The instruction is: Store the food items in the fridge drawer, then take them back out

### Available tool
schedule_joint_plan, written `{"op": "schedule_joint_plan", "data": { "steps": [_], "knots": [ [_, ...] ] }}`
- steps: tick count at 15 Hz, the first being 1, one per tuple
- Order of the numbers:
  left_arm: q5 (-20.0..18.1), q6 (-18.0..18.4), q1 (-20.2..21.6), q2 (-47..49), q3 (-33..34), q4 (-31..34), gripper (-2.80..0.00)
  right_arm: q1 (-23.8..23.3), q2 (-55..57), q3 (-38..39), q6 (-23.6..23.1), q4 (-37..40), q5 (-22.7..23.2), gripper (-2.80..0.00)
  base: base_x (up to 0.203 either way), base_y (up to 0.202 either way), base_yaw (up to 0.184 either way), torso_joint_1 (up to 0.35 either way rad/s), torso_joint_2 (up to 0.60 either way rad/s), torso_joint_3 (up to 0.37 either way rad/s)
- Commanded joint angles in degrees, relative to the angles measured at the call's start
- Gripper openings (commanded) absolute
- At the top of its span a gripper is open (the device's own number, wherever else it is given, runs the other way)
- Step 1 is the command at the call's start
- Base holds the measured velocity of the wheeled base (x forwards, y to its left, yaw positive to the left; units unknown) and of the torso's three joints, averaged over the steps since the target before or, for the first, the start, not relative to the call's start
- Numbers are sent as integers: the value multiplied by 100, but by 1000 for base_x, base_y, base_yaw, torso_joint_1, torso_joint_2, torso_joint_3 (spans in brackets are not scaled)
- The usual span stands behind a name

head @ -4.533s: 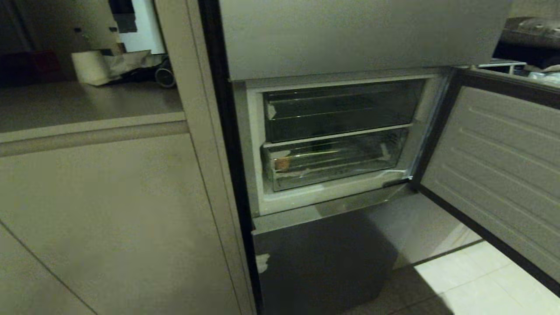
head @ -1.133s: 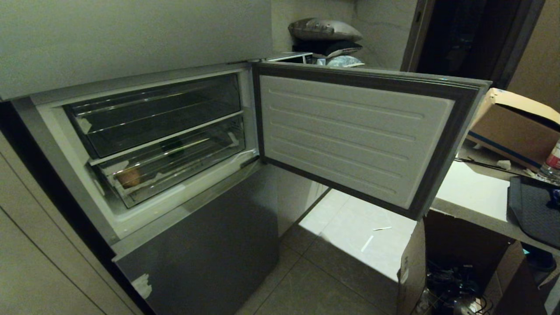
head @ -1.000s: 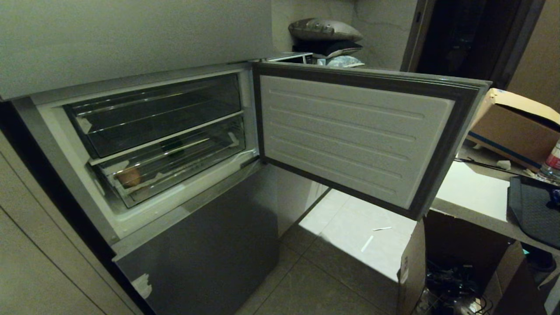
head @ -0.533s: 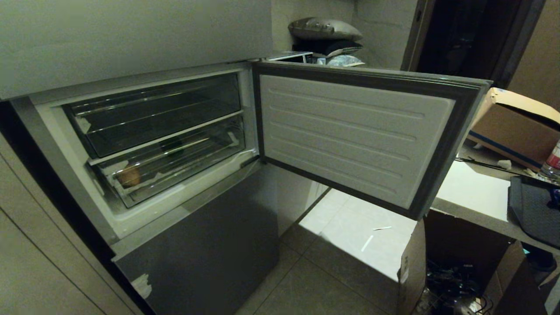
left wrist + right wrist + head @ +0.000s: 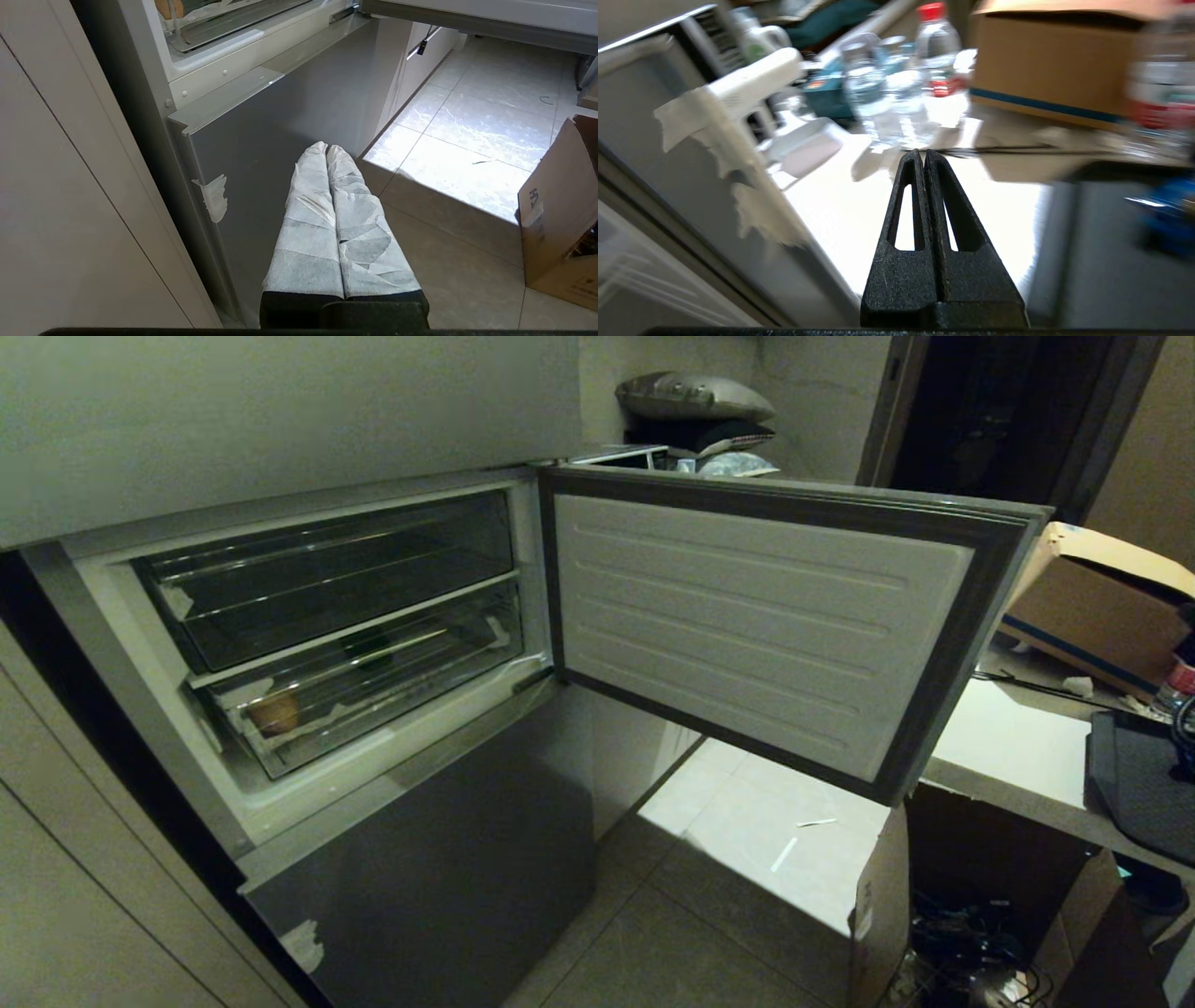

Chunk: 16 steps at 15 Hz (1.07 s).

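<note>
- Right gripper [image 5: 923,156], jaws closed and empty, is beside the fridge door [image 5: 747,616]; open it before reaching the fridge drawer's [image 5: 373,681] lip.
- Left gripper [image 5: 327,148] hangs closed, idle.
- Tan-orange lump [image 5: 273,714] sits far left inside.

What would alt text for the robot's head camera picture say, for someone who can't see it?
An open fridge compartment holds two clear drawers; the lower fridge drawer is pushed in, with a tan-orange lump at its left end. The fridge door swings wide to the right, over a tiled floor, beside a cardboard box.
</note>
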Motion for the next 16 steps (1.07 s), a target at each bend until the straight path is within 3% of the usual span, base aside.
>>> {"op": "schedule_joint_plan", "data": {
  "steps": [1,9,16],
  "knots": [
    [3,-2,0,-1,0,-2,-280,391,765,-38,23,-570,4,-280,0,0,0,0,0,0],
    [3,-2,0,-1,0,-2,-280,611,1143,-488,246,-819,250,-280,0,0,0,0,0,0],
    [3,-2,0,-1,0,-2,-280,618,1295,-683,246,-827,807,-280,0,0,0,0,0,0]
  ]
}}
